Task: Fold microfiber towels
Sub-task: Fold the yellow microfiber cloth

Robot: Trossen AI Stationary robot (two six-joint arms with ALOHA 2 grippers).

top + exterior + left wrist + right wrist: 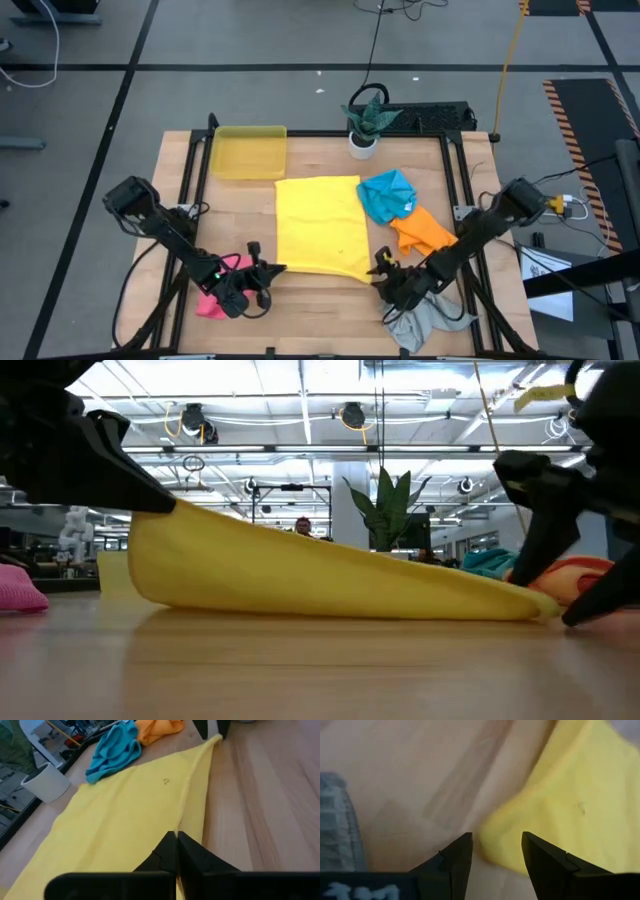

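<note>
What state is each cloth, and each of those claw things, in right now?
Yellow towel: spread flat, one near corner lifted.
Pink towel: crumpled.
Blue towel: crumpled.
Orange towel: crumpled.
Grey towel: crumpled.
Left gripper: shut on yellow towel's corner.
Right gripper: open, at the other near corner.

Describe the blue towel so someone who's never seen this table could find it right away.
Start at the big yellow towel spread across the middle of the wooden table. Just off its far right corner, near the small potted plant, lies the blue towel, crumpled. It is the only blue cloth, touching the orange towel beside it.
</note>
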